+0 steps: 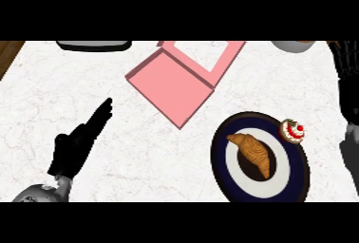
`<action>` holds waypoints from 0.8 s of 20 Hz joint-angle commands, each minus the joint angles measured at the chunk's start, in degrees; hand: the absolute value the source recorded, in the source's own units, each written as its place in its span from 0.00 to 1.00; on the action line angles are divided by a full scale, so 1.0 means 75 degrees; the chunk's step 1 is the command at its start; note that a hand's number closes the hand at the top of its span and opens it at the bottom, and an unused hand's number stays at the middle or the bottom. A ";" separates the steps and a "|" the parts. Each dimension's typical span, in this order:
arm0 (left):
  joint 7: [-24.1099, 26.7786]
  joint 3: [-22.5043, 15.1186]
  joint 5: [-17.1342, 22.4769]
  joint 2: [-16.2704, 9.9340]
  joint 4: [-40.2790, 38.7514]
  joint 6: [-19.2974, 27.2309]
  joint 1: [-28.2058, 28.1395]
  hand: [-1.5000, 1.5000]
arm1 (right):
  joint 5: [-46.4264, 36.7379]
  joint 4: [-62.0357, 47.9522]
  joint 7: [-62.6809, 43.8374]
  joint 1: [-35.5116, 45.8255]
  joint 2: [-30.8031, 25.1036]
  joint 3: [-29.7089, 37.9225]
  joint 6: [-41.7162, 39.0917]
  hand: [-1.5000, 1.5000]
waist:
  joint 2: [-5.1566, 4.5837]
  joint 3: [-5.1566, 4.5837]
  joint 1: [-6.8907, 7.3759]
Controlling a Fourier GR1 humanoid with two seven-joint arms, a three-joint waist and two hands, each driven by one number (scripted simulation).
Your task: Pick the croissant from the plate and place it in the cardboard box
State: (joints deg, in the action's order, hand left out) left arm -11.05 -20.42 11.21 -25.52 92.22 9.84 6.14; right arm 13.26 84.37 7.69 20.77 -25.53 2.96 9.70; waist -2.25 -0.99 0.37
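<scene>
Croissant (254,153) on plate (223,167); left hand (79,143) empty, fingers straight, near pink box (175,85).

Bright, even light over the pale counter (105,71)
The dark patch beside the croissant (254,153) is the plate's own brown centre; no glare shows, and nothing looks blurred

The counter (140,152) looks like white marble, smooth and faintly veined in pink-grey, with a strip of brown wood grain (8,54) at its far left corner. On it, the pink box (184,78) has flat, matt faces like painted card, while the plate (261,159) nearer than the box looks like glazed ceramic, a dark navy rim round a white ring with a dark brown centre. The croissant (254,153) on that plate has a ridged, golden-brown baked crust, and the left hand (79,144) left of the plate is matt black above a grey, metal-like forearm (38,193).
</scene>
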 commanded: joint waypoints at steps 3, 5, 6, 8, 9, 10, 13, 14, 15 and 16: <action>0.0811 0.0337 -0.0339 -0.0371 -0.0078 -0.0326 0.0546 0.50 | 0.0388 0.0509 0.0132 0.0699 -0.0901 -0.0508 -0.2097 0.00 | 0.0310 0.0124 -0.0024; 0.1041 0.0447 -0.0541 -0.0565 0.0200 -0.0341 0.0942 0.50 | 0.0661 0.1005 0.0208 0.1310 -0.1206 -0.0807 -0.3012 0.00 | 0.0368 0.0120 0.0081; 0.1206 0.0516 -0.0752 -0.0714 0.0291 -0.0323 0.1212 0.50 | 0.0719 0.1250 0.0336 0.1422 -0.1357 -0.1074 -0.3550 0.00 | 0.0400 0.0121 0.0074; 0.1500 0.0385 -0.0576 -0.0506 0.0131 -0.0432 0.0744 0.50 | -0.0769 0.1055 0.0743 0.1046 -0.2726 -0.1367 -0.4034 0.00 | 0.0296 0.0110 -0.0015; 0.1606 0.0435 -0.0543 -0.0550 0.0059 -0.0568 0.0796 0.50 | -0.0564 0.0684 0.1301 0.0990 -0.2876 -0.1100 -0.4448 0.00 | 0.0254 0.0131 -0.0010; 0.1603 0.0499 -0.0469 -0.0556 0.0064 -0.0679 0.0926 0.50 | -0.0675 0.0551 0.1960 0.0751 -0.2754 -0.1221 -0.4670 0.00 | 0.0246 0.0140 -0.0011; 0.1917 0.0587 -0.0451 -0.0663 0.0067 -0.0852 0.0691 0.50 | -0.1687 0.0234 0.3655 0.0656 -0.3021 -0.1288 -0.4814 0.00 | 0.0246 0.0149 0.0073; 0.1849 0.0564 -0.0468 -0.0484 -0.0039 -0.0767 0.0943 0.50 | -0.2250 0.0143 0.4165 0.0835 -0.2947 -0.1542 -0.4640 0.00 | 0.0205 0.0153 0.0126; 0.1827 0.0651 -0.0461 -0.0468 -0.0247 -0.0812 0.1177 0.50 | -0.2567 0.0281 0.4463 0.0759 -0.3132 -0.1621 -0.4632 0.00 | 0.0221 0.0148 0.0010; 0.1944 0.0335 -0.0717 -0.0299 -0.0091 -0.0635 0.0781 0.50 | -0.2972 0.0355 0.4678 0.0857 -0.3180 -0.1805 -0.4510 0.00 | 0.0240 0.0146 0.0096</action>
State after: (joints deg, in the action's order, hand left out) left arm 2.23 -16.79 7.26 -28.94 91.77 4.79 12.50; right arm -0.38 87.19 32.74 27.00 -46.69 -7.78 -23.22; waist -0.47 0.05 0.81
